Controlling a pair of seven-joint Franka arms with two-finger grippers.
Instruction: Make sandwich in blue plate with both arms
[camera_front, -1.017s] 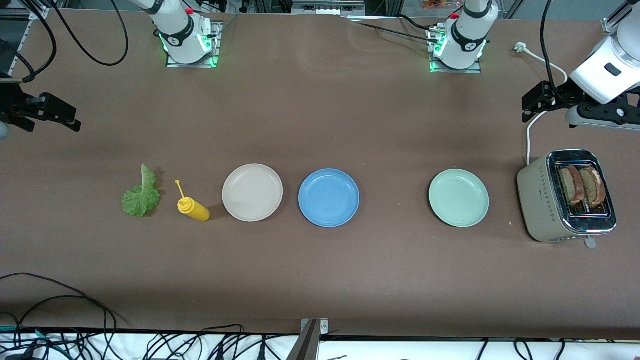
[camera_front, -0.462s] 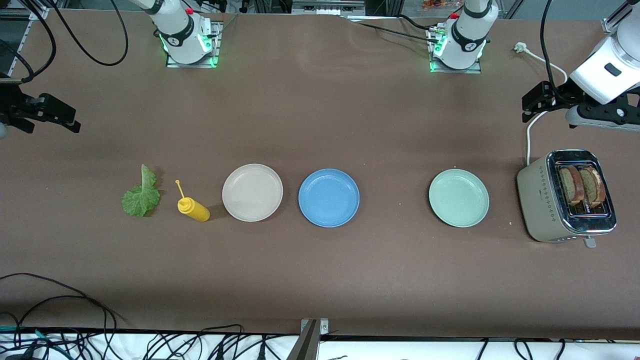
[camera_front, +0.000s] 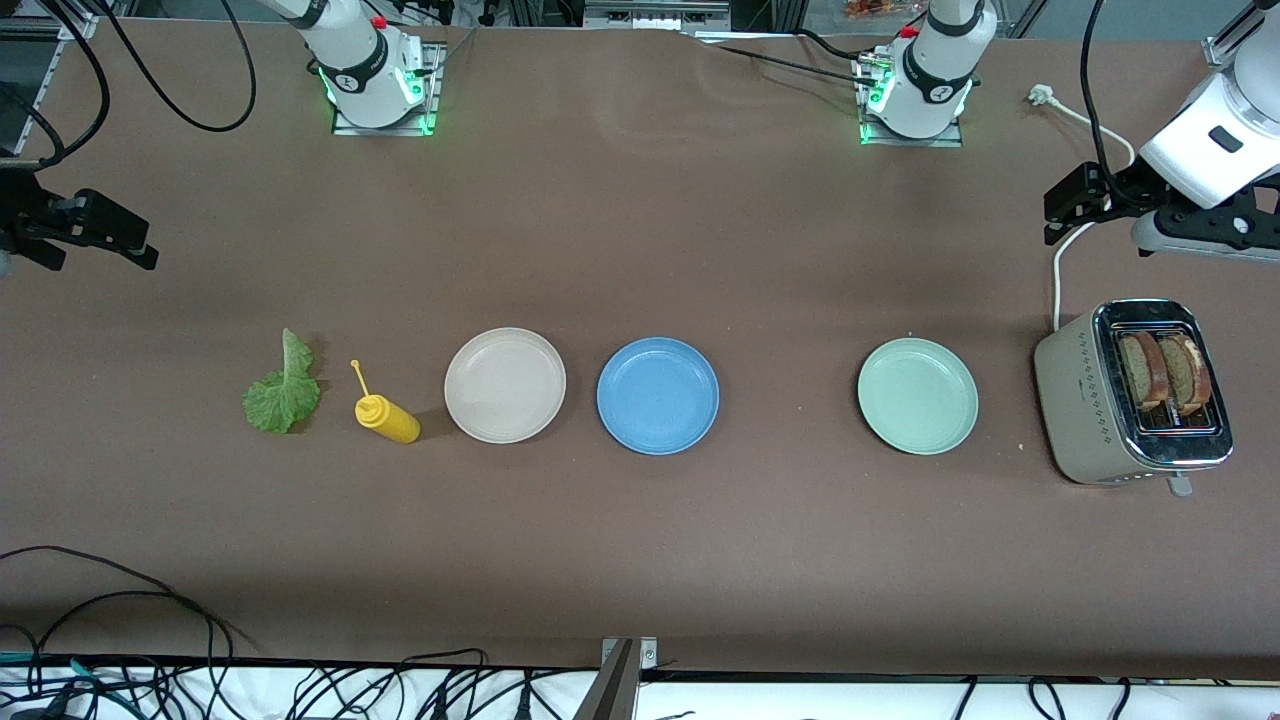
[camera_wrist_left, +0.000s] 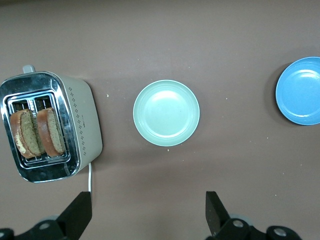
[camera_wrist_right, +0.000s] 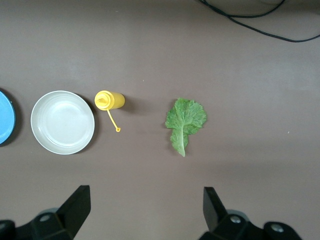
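Blue plate lay bare mid-bench, both grippers up and wide open.
Front view: the plate sat in a row between a beige plate and a green plate; a mustard bottle and lettuce lay toward the right arm's end, a toaster with two bread slices toward the left arm's end. The left gripper hung near the toaster, the right gripper over bare bench near the lettuce. Left wrist view: its gripper gaped, empty, over the bench near toaster and green plate. Right wrist view: its gripper gaped, empty, near lettuce and bottle.
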